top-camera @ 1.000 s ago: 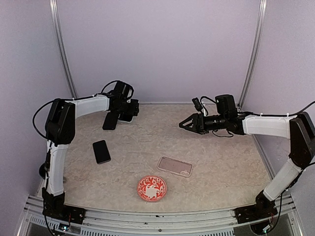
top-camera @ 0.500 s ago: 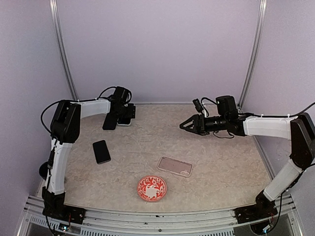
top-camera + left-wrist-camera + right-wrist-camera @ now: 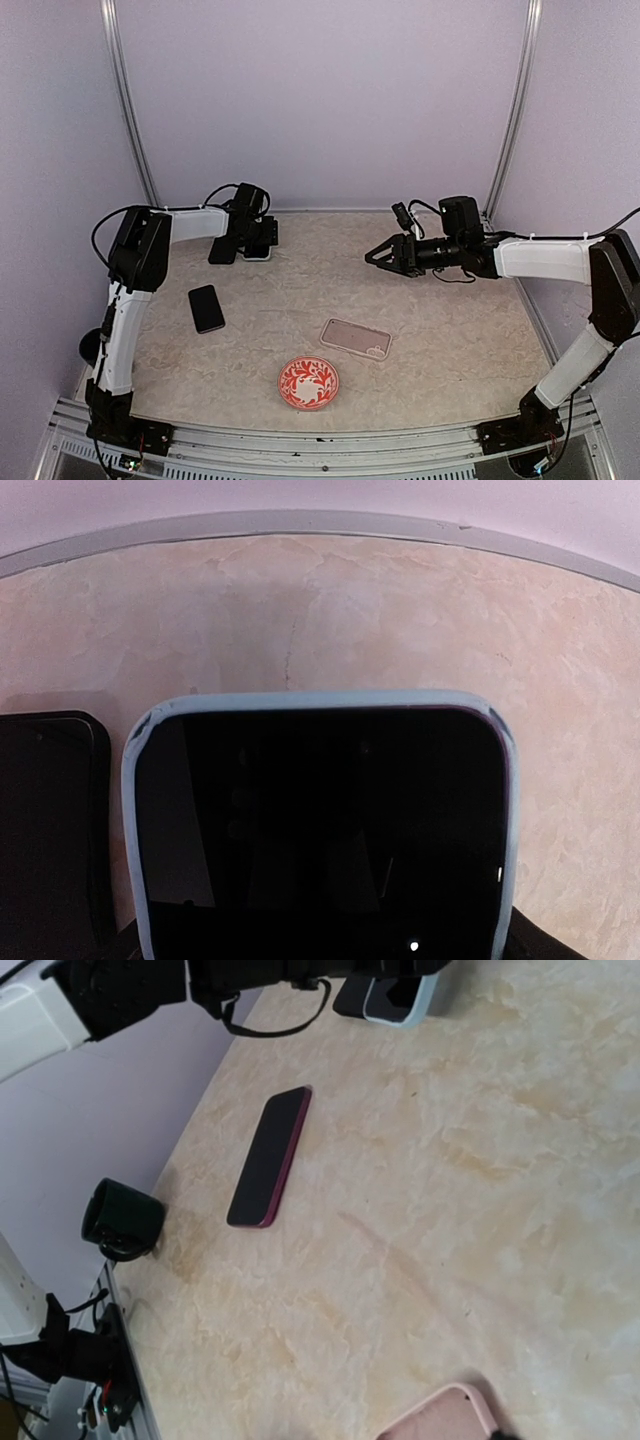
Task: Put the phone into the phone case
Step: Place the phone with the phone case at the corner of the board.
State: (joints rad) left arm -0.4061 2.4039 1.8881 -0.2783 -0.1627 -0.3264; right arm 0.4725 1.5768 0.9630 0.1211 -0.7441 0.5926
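While the dark phone point(image 3: 207, 307) is lying flat on the left of the table point(image 3: 450, 340), well apart from the pink phone case point(image 3: 355, 338) near the red plate point(image 3: 308, 383), the right gripper point(image 3: 378, 254) is hovering with its jaws apart. The left gripper point(image 3: 247, 243) is hanging over a blue-cased phone point(image 3: 320, 830), and I cannot tell how its jaws are standing.

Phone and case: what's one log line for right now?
phone: flat, left side, untouched | phone case: empty, mid-table | left fingers: at blue-cased phone, far back | right fingers: open, in air
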